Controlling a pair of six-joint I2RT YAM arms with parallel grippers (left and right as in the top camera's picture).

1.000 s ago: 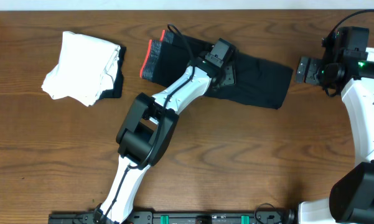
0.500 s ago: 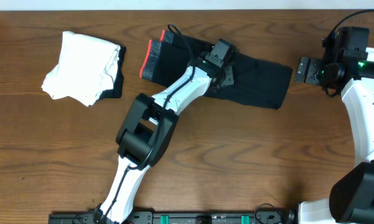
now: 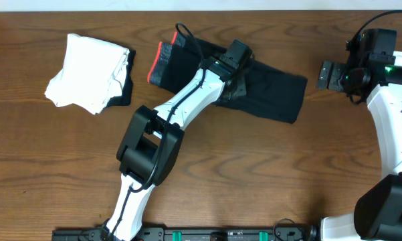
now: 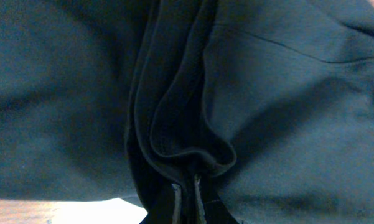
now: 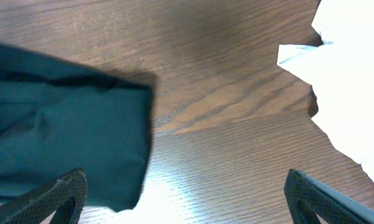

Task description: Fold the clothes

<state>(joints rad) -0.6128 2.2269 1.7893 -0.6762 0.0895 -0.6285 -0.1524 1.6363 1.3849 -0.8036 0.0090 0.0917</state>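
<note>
The black pants [image 3: 267, 94] lie across the upper middle of the worktop [image 3: 254, 174], stretched from left to right, a bit slanted. The waistband [image 3: 159, 67], grey w/ red edge, is at the left end. The middle part of the pants is covered from above by the left arm [image 3: 187, 100], so the shape there is not visible. No logo can be made out.

The left claw [image 3: 235, 86] is down on the pants, approx. in the middle. In the overhead view its fingers are hidden under the wrist. In the left wrist view the left claw [image 4: 186, 196] has its tips almost together and a raised ridge of black fabric runs straight into them, so it is closed, pinching a fold of the pants. The pic is dark, and how much cloth is caught I cannot tell.

The right claw [image 3: 328, 75] is just beside the right end of the pants, not touching. In its own view the right claw [image 5: 185, 194] is spread wide w/ the right end of the pants and bare wood btw. the tips, holding nothing.

The white garments [image 3: 87, 73] sit in a loose pile at far left, well apart from the pants. A dark strip shows under the pile's right side; what it is, unclear.

A white cloth [image 5: 351, 81] is cut off at the right edge of the right wrist view; kind of garment not clear
</note>
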